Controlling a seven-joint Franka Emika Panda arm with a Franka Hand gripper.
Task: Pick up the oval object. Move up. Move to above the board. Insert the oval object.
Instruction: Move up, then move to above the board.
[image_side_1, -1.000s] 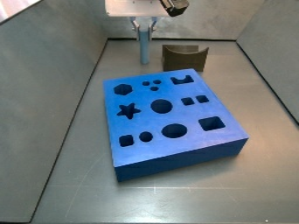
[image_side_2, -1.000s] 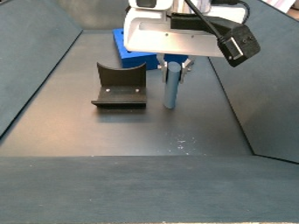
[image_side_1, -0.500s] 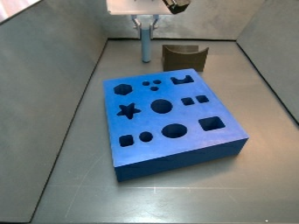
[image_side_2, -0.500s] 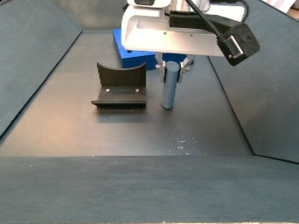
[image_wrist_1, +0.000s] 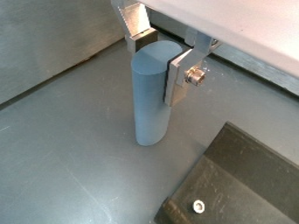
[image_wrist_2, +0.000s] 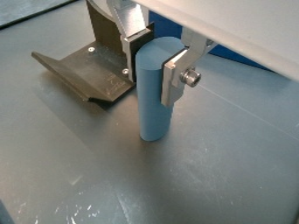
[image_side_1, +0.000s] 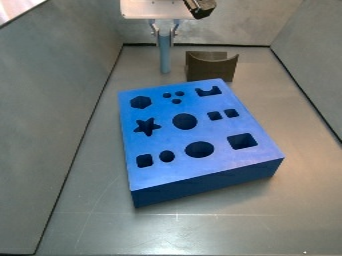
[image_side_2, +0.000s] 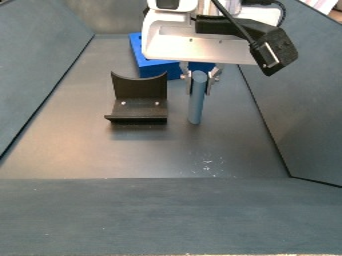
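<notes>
Gripper (image_wrist_1: 162, 54) clamped on the oval object (image_wrist_1: 151, 96) near its top, peg upright by the fixture (image_wrist_2: 87, 72); lift straight, keep it vertical toward the board (image_side_1: 194, 136)

Gripper (image_wrist_1: 156, 54) pointing down, jaws clamped on oval object (image_wrist_1: 151, 96).

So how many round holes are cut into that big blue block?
5 on the board: three small ones in a cluster at the far edge, one large in the middle, one small near the front. The tool hides none.
</notes>
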